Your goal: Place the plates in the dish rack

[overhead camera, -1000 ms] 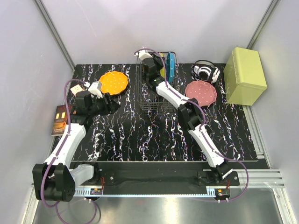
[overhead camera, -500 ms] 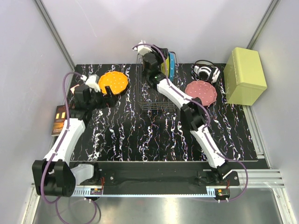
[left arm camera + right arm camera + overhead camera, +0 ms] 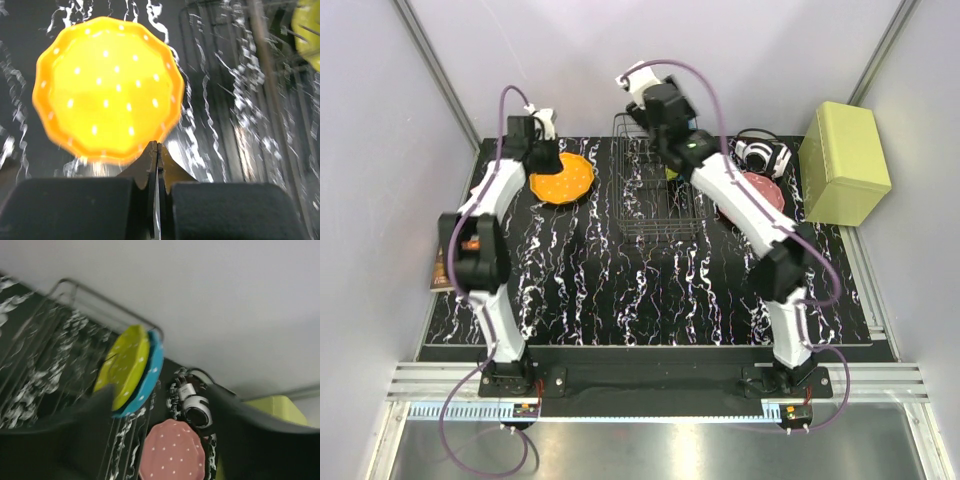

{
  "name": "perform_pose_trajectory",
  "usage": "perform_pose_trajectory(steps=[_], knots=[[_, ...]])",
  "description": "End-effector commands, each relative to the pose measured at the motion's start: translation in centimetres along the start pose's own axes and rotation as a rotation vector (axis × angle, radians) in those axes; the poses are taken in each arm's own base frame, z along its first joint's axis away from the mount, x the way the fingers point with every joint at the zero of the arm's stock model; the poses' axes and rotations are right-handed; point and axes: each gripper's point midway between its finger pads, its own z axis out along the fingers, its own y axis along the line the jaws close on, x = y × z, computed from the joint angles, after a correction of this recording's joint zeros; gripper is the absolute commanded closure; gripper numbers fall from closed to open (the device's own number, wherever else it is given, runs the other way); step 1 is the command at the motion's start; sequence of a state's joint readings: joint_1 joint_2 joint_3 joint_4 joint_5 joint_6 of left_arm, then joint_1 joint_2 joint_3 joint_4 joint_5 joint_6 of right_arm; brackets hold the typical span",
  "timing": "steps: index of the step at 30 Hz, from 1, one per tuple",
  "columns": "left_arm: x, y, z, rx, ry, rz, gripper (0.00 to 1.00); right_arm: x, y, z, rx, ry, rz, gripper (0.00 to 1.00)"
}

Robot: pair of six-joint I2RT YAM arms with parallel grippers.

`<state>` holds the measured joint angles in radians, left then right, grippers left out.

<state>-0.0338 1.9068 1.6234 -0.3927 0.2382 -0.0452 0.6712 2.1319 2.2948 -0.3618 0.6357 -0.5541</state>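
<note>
— Two plates are found racked: the green plate and the blue plate are stood on edge, touching, in the rack, ahead of the right gripper. Its jaws are spread, and nothing is held between them.

— And where are the other two seen?

— The pink plate is laid flat beside the rack, below and ahead of the right jaws. The orange plate is laid flat on the table, just ahead of the left gripper. Those jaws are clenched tip to tip above the table, short of its near rim. The rim is not pinched.

— How is such a plate expected to handle?

— It is judged light, stiff and smooth, so slipping is feared more than breakage. With the plate lying flat, only the scalloped rim is offered. The stretch of rim nearest the jaws is best taken, one finger under and one over, and squeezed firmly before the plate is tipped upright.

— What could be spoiled?

— With the jaws closed, the plate may simply be pushed away.
</note>
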Motion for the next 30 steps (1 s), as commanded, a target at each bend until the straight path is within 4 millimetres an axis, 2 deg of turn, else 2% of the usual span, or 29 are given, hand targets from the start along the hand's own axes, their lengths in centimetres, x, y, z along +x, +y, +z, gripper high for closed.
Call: perform_pose_trajectory(steps=[1,2,4,5,7,8,11,15,19,23,27,28,30], knots=[[1.3,0.7,3.4,0.01,0.116,-0.035,1.0,4.0,3.0,-5.6,-0.45,0.162,0.264,0.0],[0.8,0.9,3.9,-0.019,0.107,-0.007,1.0,5.4,5.3,-7.9,-0.628,0.238,0.295,0.0],[2.0,1.3,5.4,-0.036,0.137,0.022,1.0,6.4,5.8,-10.1,-0.746,0.282,0.337,0.0],[2.3,1.5,5.8,-0.038,0.143,0.021,1.0,8.5,6.4,-10.7,-0.791,0.352,0.386,0.0],[3.3,1.9,6.6,-0.05,0.164,0.015,1.0,10.0,6.1,-11.6,-0.822,0.411,0.439,0.0],[3.5,1.9,6.8,-0.052,0.167,0.013,1.0,11.9,6.6,-12.0,-0.846,0.478,0.46,0.0],[4.3,1.9,7.2,-0.064,0.184,0.012,1.0,14.3,7.0,-12.6,-0.836,0.542,0.471,0.0],[5.5,2.0,8.0,-0.063,0.212,0.007,1.0,14.9,7.5,-13.6,-0.873,0.561,0.487,0.0],[7.6,2.0,8.5,-0.059,0.271,0.005,1.0,15.8,7.9,-13.7,-0.872,0.587,0.489,0.0],[9.9,1.9,7.7,-0.067,0.336,-0.045,1.0,16.5,8.2,-13.6,-0.881,0.601,0.469,0.0],[11.1,-0.3,5.9,-0.012,0.377,-0.107,1.0,16.7,9.0,-14.6,-0.954,0.619,0.466,0.0],[12.5,-0.7,5.3,-0.008,0.424,-0.118,1.0,17.3,9.2,-14.8,-0.959,0.632,0.46,0.0],[13.5,-1.9,4.4,0.027,0.468,-0.159,1.0,18.1,9.7,-15.2,-0.976,0.657,0.449,0.0]])
